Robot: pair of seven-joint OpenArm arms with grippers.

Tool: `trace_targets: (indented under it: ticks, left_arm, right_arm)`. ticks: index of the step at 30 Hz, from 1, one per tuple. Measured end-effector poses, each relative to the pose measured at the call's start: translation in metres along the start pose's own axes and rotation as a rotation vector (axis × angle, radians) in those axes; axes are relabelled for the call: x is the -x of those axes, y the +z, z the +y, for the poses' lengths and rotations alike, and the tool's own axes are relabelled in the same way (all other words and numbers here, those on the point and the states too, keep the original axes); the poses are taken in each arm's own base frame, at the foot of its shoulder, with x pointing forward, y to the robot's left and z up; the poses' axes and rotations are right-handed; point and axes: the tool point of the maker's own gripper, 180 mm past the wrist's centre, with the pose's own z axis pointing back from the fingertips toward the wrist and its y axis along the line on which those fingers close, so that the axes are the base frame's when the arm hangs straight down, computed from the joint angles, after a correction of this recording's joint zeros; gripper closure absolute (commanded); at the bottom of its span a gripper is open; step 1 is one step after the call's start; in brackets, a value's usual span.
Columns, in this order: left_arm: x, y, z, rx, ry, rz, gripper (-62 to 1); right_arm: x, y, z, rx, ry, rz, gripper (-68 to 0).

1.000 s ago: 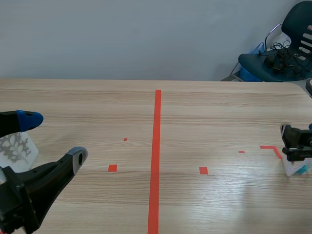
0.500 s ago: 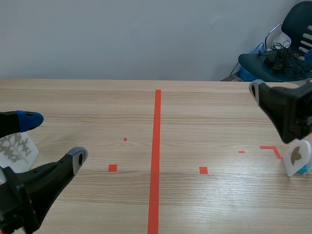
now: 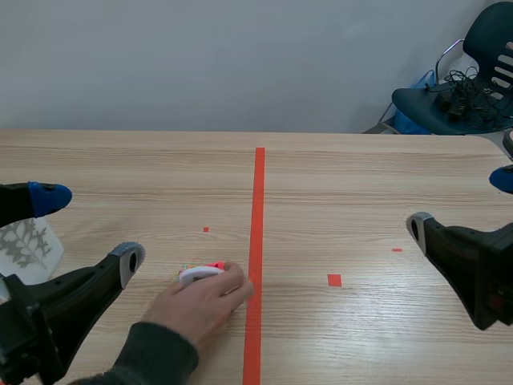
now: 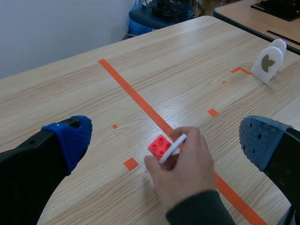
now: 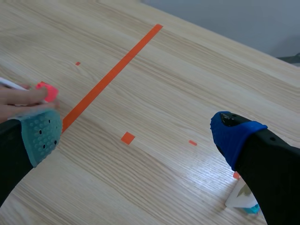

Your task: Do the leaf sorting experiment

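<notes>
While the left hand (image 3: 88, 227) and right hand (image 3: 461, 203) are hanging released, a person's hand (image 3: 200, 303) is holding a red block (image 4: 158, 146) with a white card (image 4: 172, 147) at lower centre, between them.

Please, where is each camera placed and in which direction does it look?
Scene view: sits between the arms, faces across the table toward the wall; shows the left claw, the right claw and a person's hand.
Left wrist view: on the left arm, looks forward and down past its own open fingers at the hand on a red block.
Right wrist view: on the right arm, looks forward and down across the tape line, between its own open fingers.
Shared: both wrist views show the hand and the block.
</notes>
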Motion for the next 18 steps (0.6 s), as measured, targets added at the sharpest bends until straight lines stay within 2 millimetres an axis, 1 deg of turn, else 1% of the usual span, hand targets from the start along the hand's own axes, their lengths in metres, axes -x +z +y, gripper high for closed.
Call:
trace_targets:
  ticks: [10,13,18]
  left_arm:
    - [0.0005,0.0000,0.0000,0.000,0.000,0.003,-62.3]
    - [0.0081,0.0002,-0.0002,0.001,0.000,0.045,-62.3]
    - [0.0099,-0.0008,-0.0064,0.023,0.009,0.048,-62.3]
  right_arm:
    - [-0.0004,-0.0002,-0.0003,0.001,0.000,-0.002,-67.9]
    - [-0.0004,-0.0002,-0.0003,0.001,0.000,-0.002,-67.9]
    - [-0.0004,-0.0002,-0.0004,0.001,0.001,-0.002,-67.9]
